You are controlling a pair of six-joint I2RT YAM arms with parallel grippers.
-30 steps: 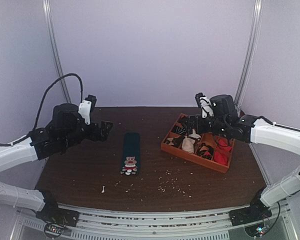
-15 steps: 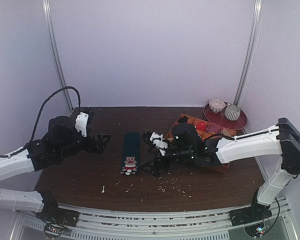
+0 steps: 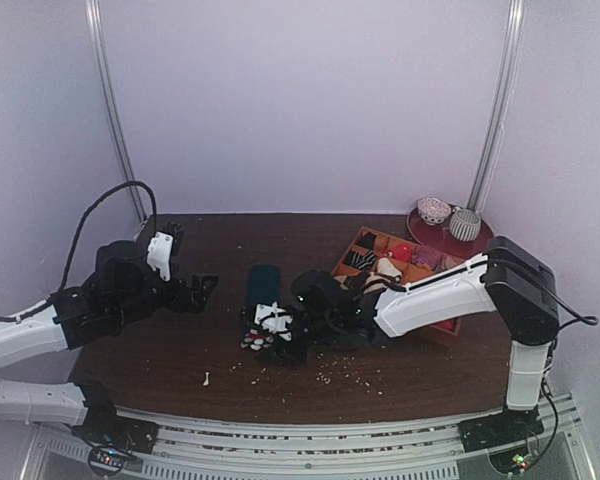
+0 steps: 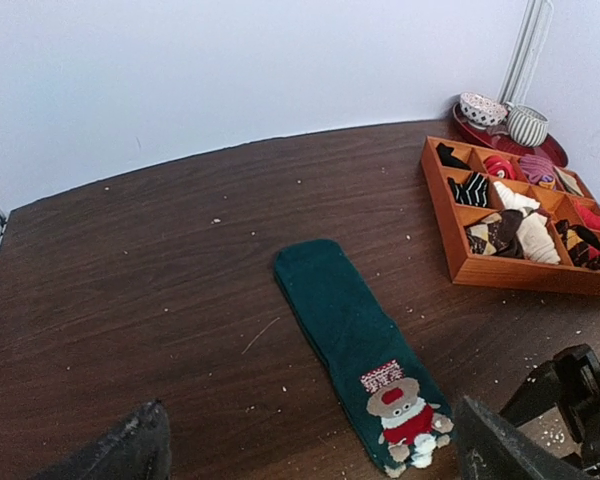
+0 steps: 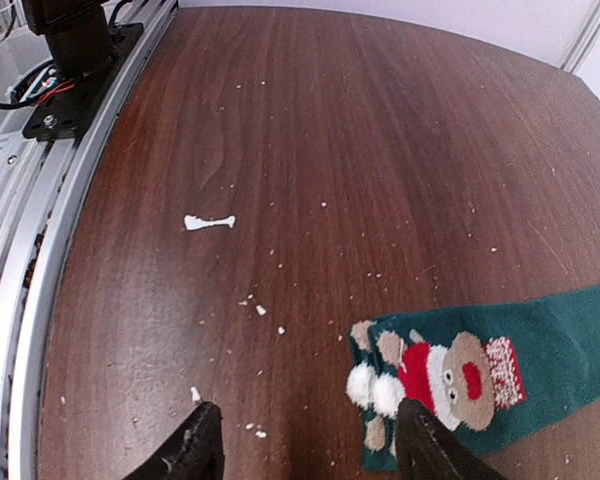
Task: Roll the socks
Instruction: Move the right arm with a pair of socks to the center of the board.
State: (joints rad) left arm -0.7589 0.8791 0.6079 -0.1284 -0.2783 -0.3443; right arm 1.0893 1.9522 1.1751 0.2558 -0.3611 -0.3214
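Note:
The socks (image 3: 264, 285) lie flat as a stacked dark teal pair in the middle of the brown table, cartoon-figure end toward the near edge. They show in the left wrist view (image 4: 348, 325) and in the right wrist view (image 5: 525, 365). My right gripper (image 3: 275, 342) is open and low over the figure end, partly hiding it. In its own view (image 5: 305, 455) the figure lies by the right finger (image 5: 430, 450), and most of the gap is over bare table. My left gripper (image 3: 202, 288) is open and empty to the left of the socks, pointing at them (image 4: 310, 465).
An orange compartment tray (image 3: 444, 330) with rolled socks stands at the right (image 4: 520, 273). A red plate (image 3: 475, 242) with two small bowls is at the back right corner. White crumbs and a white scrap (image 5: 210, 222) lie near the front edge, beside the metal rail (image 5: 40, 210).
My right arm has swung left from above the orange tray down to the near end of the socks. My left gripper has drawn back slightly to the left and lower.

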